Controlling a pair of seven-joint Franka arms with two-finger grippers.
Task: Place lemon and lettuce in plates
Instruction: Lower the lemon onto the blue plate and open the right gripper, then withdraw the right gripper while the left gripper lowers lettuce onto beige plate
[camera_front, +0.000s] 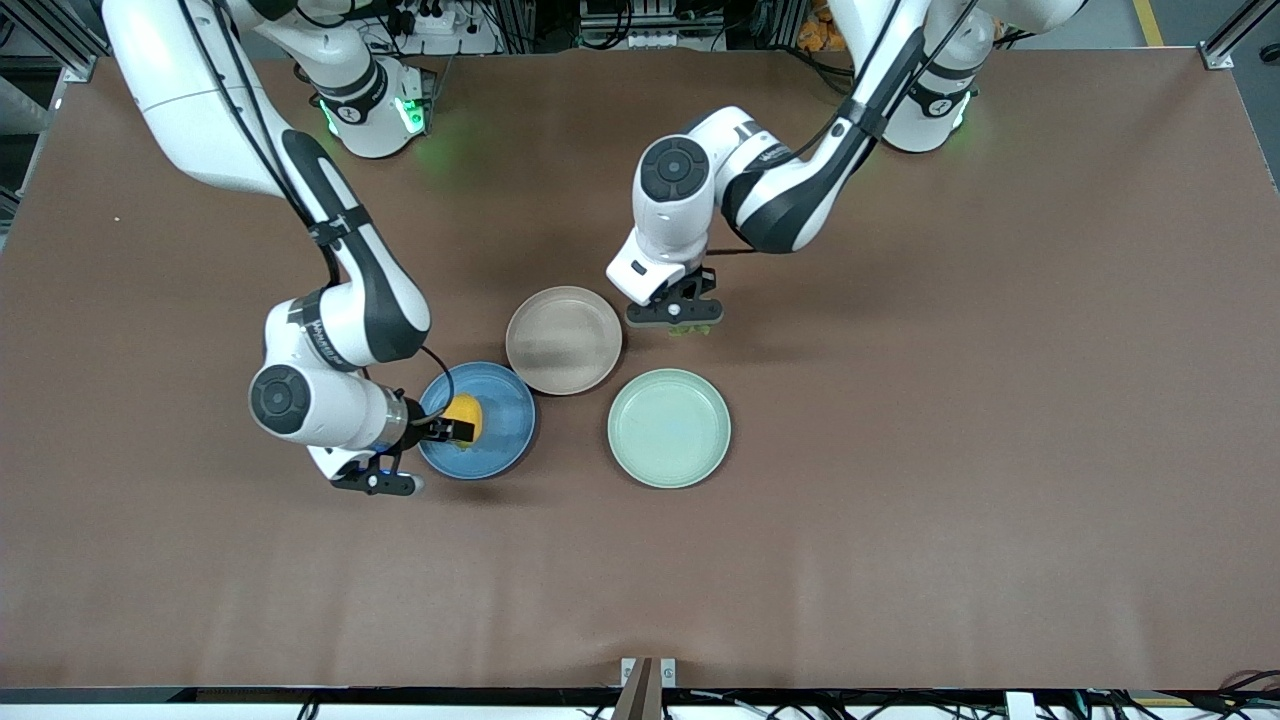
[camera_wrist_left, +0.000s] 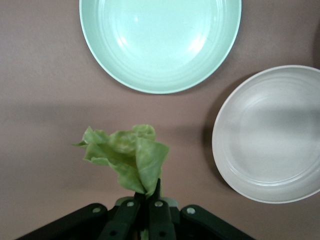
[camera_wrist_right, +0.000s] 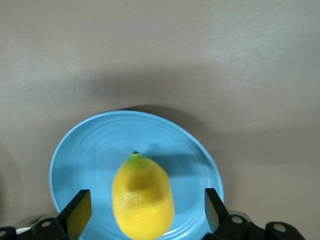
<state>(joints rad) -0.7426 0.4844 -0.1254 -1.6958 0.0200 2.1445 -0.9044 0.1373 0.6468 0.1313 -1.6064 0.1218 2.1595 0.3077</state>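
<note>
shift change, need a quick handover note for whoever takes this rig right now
Right gripper: open, fingers either side of the lemon, which lies in the blue plate.
Left gripper: shut on the lettuce, over the bare table beside the beige plate, toward the left arm's end.
Done: lemon is in the blue plate.
Left: draw the right gripper clear; carry the lettuce to the beige plate, which has nothing in it, and let go. The mint plate, nearer the front camera, is not part of the job.
</note>
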